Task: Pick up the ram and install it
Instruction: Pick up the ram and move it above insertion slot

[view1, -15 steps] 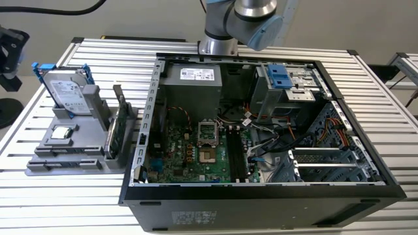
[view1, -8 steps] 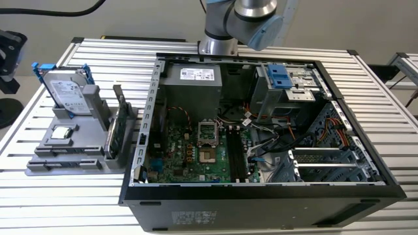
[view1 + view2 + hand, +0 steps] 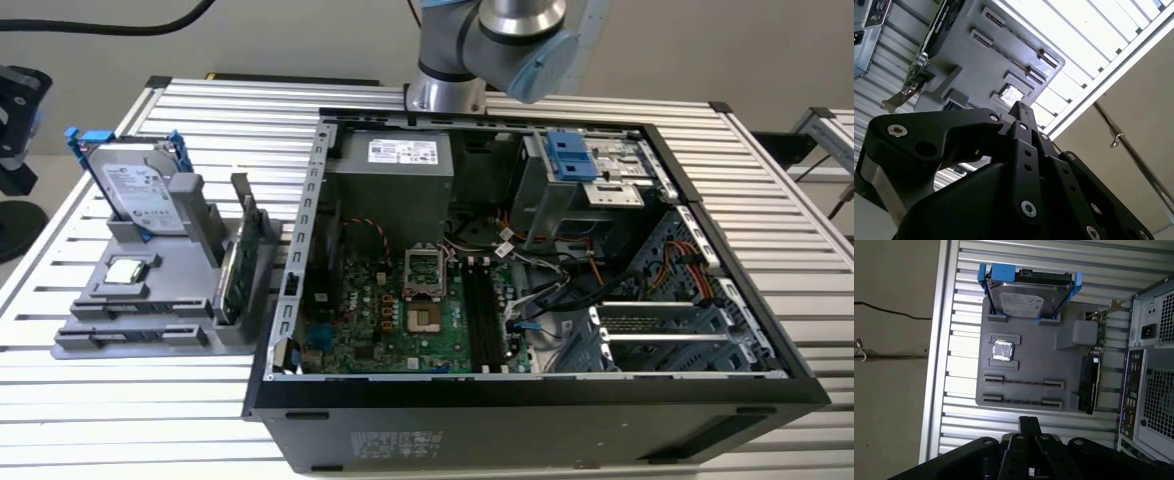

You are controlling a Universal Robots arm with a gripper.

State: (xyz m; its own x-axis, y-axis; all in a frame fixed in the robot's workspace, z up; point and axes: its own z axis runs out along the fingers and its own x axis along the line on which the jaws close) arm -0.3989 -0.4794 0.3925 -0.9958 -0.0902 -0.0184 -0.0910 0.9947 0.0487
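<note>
The ram shows as a thin dark strip standing on edge between small grey holders on the grey parts tray. A second such strip lies parallel beside it. My gripper hangs well above the table, off the tray's side nearest the strips. Its black fingertips are pressed together with nothing between them. In the second wrist view the gripper points toward the tray. The arm rises behind the open computer case.
On the tray stand a hard drive in a blue bracket, a square silver processor and an upright card with a metal bracket. Inside the case, long black memory slots run beside the processor socket. The slatted table's edge is near.
</note>
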